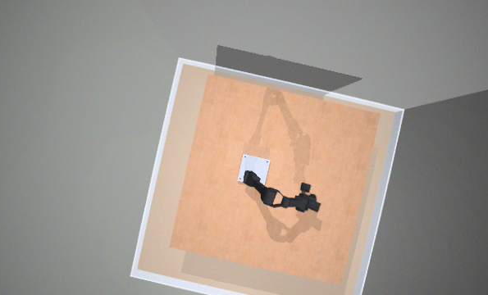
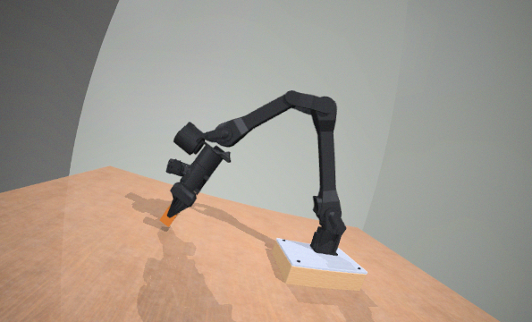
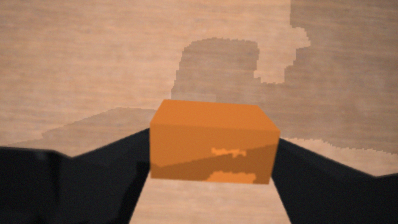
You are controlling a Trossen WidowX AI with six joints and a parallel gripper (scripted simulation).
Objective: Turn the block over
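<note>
While slanting down toward the wooden table (image 1: 219,143) (image 2: 69,250) (image 3: 75,60), grips the orange block (image 1: 304,192) (image 2: 167,217) (image 3: 215,140) across two opposite sides with the black gripper (image 1: 305,192) (image 2: 172,214) (image 3: 211,139). Holds the block tilted, well apart from the white-topped base (image 1: 262,165) (image 2: 292,255), and so near the tabletop that cannot tell a light touch from a slight gap beneath.

The block (image 2: 167,217) (image 3: 215,145) is plain orange. The arm (image 1: 270,197) (image 2: 327,156) is black. The table (image 1: 227,123) (image 2: 91,250) (image 3: 75,60) is orange-tan with faint grain, the plate (image 1: 260,165) (image 2: 303,254) white.
</note>
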